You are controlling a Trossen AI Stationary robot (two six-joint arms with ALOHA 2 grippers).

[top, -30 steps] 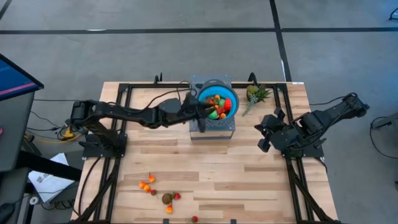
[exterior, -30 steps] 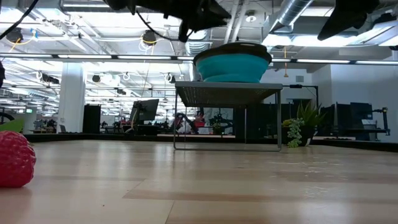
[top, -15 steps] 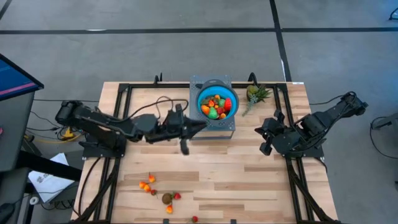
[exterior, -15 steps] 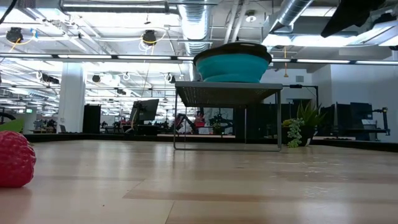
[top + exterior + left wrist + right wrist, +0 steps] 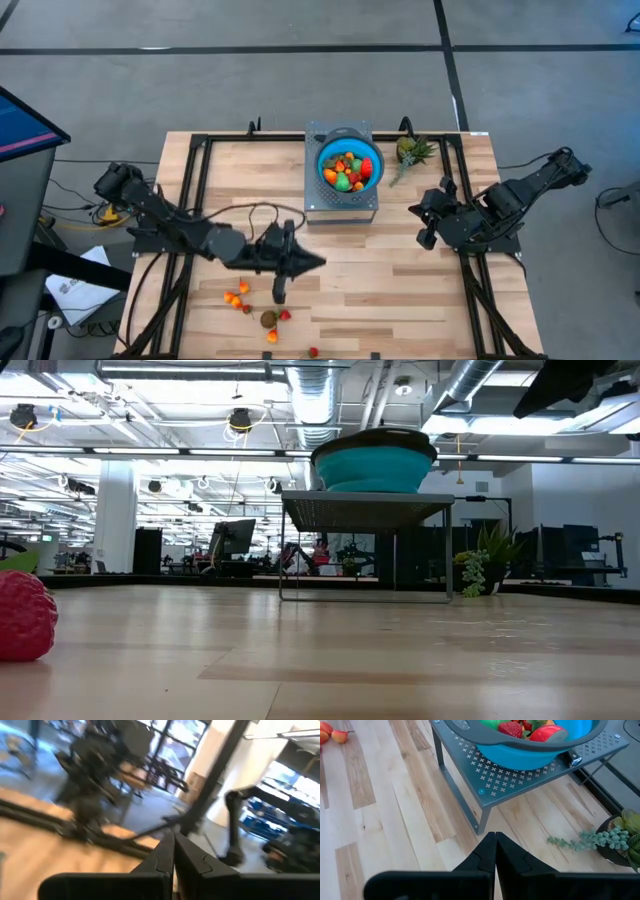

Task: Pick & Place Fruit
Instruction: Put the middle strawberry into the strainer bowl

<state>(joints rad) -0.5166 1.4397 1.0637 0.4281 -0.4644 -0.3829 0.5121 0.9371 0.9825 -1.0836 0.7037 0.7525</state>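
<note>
Several small toy fruits fill the blue bowl (image 5: 348,168) (image 5: 530,750), which stands on a grey perforated stand (image 5: 340,207). More fruit lies on the table near its front left: orange pieces (image 5: 236,296), a brown one (image 5: 268,319) and red ones (image 5: 286,315). A red strawberry (image 5: 22,615) lies close to the low camera. My left gripper (image 5: 318,262) (image 5: 173,857) hangs shut and empty, level over the table between the stand and the loose fruit. My right gripper (image 5: 424,224) (image 5: 495,851) waits shut and empty, right of the stand.
A small potted plant (image 5: 410,152) (image 5: 625,835) stands at the back, right of the stand. Black frame rails (image 5: 200,200) run along both table sides. Bare wood lies between the stand and the near edge.
My left gripper has swung from over the blue bowl toward the table's near edge and now hangs over the bare wood in front of the stand. It has left the top of the low view. The fruit in the bowl now shows uncovered.
</note>
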